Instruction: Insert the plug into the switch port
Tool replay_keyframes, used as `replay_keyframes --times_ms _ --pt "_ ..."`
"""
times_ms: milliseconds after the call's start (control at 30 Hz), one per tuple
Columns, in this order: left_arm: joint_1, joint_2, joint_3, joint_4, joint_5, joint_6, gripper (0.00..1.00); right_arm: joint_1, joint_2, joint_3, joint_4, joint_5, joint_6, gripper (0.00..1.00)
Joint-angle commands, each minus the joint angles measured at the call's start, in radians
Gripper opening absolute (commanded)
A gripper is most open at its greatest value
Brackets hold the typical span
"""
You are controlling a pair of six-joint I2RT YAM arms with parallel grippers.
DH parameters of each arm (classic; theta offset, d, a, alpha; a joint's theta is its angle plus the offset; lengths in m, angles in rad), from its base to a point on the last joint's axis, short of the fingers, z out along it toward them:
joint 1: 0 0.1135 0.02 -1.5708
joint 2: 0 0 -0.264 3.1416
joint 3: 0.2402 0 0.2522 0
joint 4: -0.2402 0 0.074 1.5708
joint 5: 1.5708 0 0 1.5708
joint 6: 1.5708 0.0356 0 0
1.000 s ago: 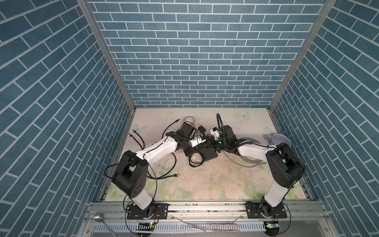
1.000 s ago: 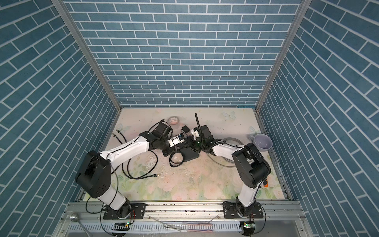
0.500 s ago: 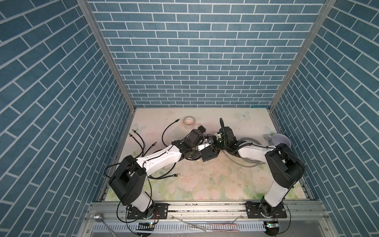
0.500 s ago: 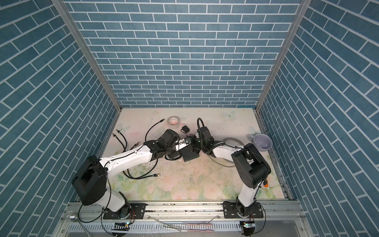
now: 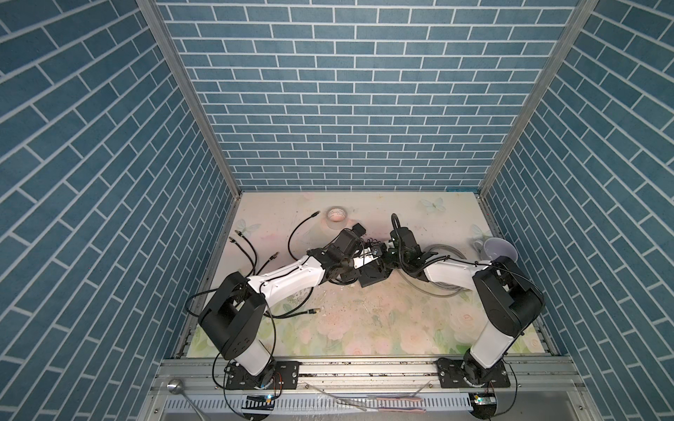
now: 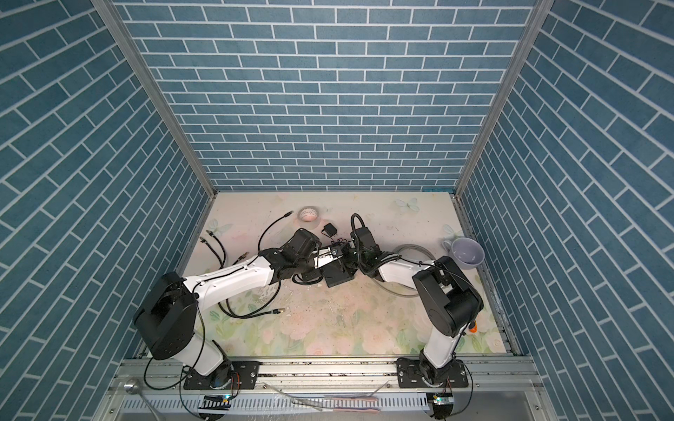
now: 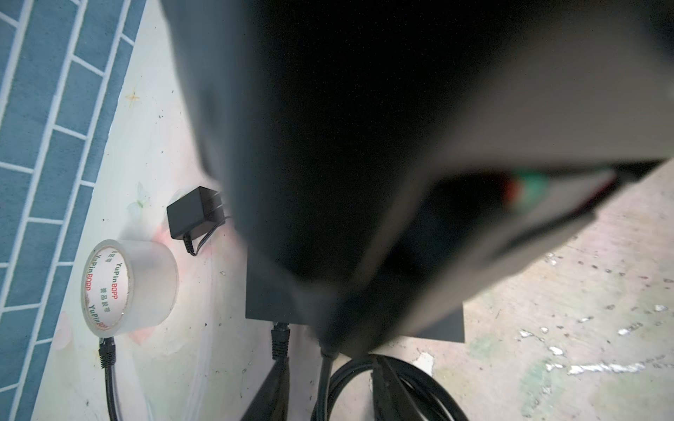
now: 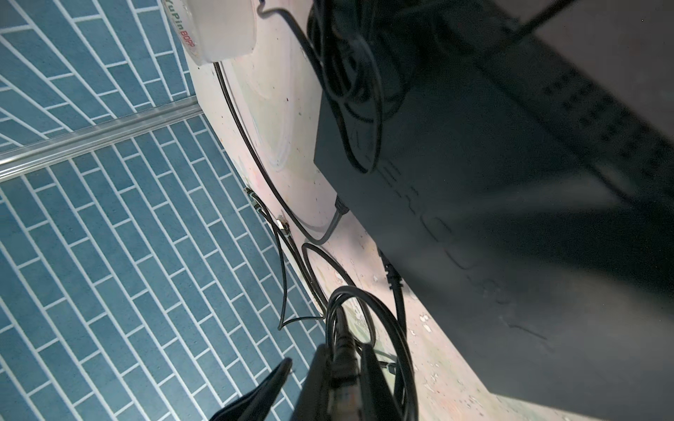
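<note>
Lying flat near the middle of the worktop [image 5: 364, 328], the switch [image 5: 372, 277] has two black cables [image 8: 395, 288] seated in one edge, and both arms meet over it. The right claw [image 8: 343, 355] is clamped on the plug [image 8: 343, 379] near that edge, while the left claw [image 7: 332, 359] stands with its jaws apart, one of those cables passing through the gap. Toward the back edge sit a small black adapter [image 6: 329, 229] and a tape roll [image 5: 336, 215]; a mug [image 5: 498, 251] stands at the right edge.
</note>
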Motion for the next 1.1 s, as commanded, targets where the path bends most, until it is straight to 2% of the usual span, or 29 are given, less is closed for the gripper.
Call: replay_keyframes --times_ms 0,200,433,1067 --pt "0.027 -0.012 -0.017 -0.088 0.044 0.006 0.39 0.002 -0.033 -0.023 0.078 0.02 0.091 0.01" --pt "0.074 -0.021 -0.03 -0.111 0.1 -0.004 0.36 -0.002 -0.072 -0.036 0.037 0.063 0.085 0.01" --pt "0.081 -0.039 -0.036 -0.139 0.124 -0.005 0.35 -0.005 -0.087 -0.061 0.062 0.109 0.114 0.0" --pt "0.08 0.05 0.011 0.106 0.049 0.023 0.37 0.01 -0.121 -0.046 0.078 0.068 0.157 0.0"
